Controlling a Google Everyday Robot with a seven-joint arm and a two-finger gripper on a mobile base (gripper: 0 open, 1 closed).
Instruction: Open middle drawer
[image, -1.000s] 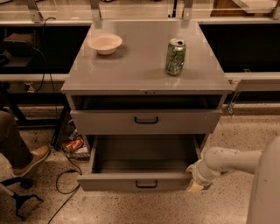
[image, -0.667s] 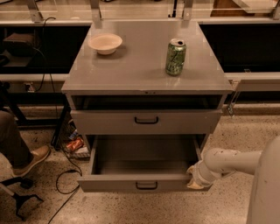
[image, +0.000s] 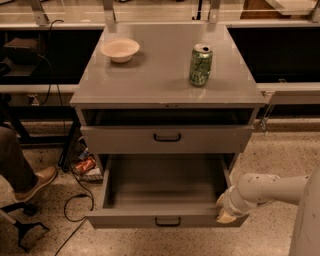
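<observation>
Drawers fill the camera view, set in a grey metal cabinet whose counter (image: 150, 80) carries a pale bowl (image: 120, 49) toward 10 o'clock and a green can (image: 200, 65) toward 2 o'clock, well apart. Under the counter an upper drawer (image: 120, 140) with a black bar handle sits only slightly out, a dark gap above its front. Below it the middle drawer (image: 160, 185) is pulled far out toward 6 o'clock, its plain grey interior bare and its small black handle (image: 167, 220) centred on the front panel. The gripper (image: 225, 212) sits at the drawer's front right corner, at 3 o'clock from that handle and apart from it, close against the panel's end. Whether it is released or clenched cannot be told. Its white arm (image: 270, 187) reaches in from 3 o'clock. A person's brown shoe (image: 40, 181) rests on the speckled floor at 9 o'clock.
</observation>
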